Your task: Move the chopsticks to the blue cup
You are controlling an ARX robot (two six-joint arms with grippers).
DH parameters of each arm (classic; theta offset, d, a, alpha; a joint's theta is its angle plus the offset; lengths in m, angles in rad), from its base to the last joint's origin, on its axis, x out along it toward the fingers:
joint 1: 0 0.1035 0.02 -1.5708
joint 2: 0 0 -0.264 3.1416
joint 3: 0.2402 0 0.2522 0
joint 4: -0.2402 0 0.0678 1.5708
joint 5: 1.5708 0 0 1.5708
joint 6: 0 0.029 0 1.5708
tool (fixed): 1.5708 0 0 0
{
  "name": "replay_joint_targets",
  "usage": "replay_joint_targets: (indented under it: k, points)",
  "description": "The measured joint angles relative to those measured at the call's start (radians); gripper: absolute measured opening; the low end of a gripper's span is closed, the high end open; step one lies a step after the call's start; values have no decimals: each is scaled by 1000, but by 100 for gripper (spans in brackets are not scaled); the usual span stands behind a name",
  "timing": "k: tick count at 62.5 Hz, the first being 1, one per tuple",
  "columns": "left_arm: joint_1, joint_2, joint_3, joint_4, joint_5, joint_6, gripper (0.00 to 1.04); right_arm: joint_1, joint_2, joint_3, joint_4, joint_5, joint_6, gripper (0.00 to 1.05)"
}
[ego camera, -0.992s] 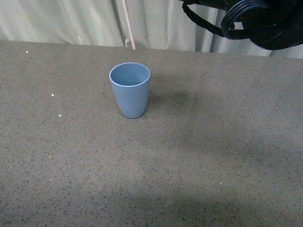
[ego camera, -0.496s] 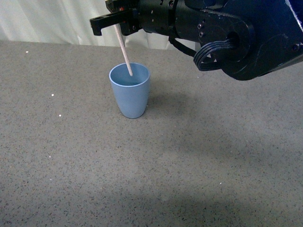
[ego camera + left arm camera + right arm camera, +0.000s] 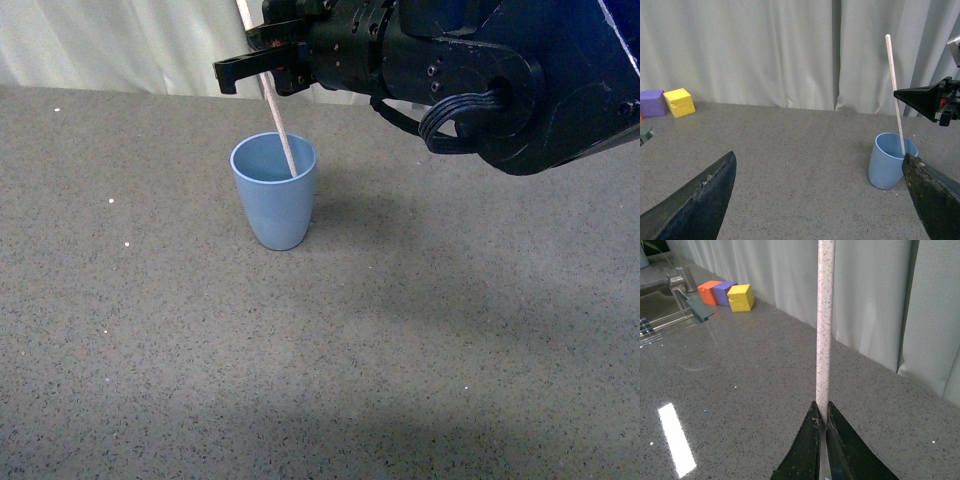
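The light is soft and rather dim, with no hard edges. In the front view the speckled grey stone worktop (image 3: 150, 330) carries a broad, blurry shadow along its near edge. The dark blue right arm (image 3: 520, 90) is dark, but its detail is still visible. The light-blue plastic cup (image 3: 274, 200) throws only a faint smudge to its right, and the picture is slightly grainy. From the left wrist, the fingers (image 3: 700, 200) of the left gripper (image 3: 818, 156) loom dark and soft-edged near the lens, and the pale curtain (image 3: 765, 50) is evenly lit. From the right wrist the worktop looks glossy, with one bright rectangular glare patch (image 3: 674, 445). The pale cream speckled chopstick (image 3: 824, 315) between the black tips of the right gripper (image 3: 822, 415) is sharp.
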Motion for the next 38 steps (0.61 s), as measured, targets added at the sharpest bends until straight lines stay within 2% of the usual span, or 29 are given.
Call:
replay_joint_targets:
  k: [14, 16, 32, 38]
  points:
    - [0, 0, 0, 0, 0, 0, 98, -1, 2, -2, -14, 3, -3, 1]
    - [0, 0, 0, 0, 0, 0, 98, -1, 2, -2, -15, 6, -4, 4]
    - [0, 0, 0, 0, 0, 0, 98, -3, 2, -14, 18, 33, 3, 51]
    - [0, 0, 0, 0, 0, 0, 98, -5, 2, -25, 52, 71, -3, 68]
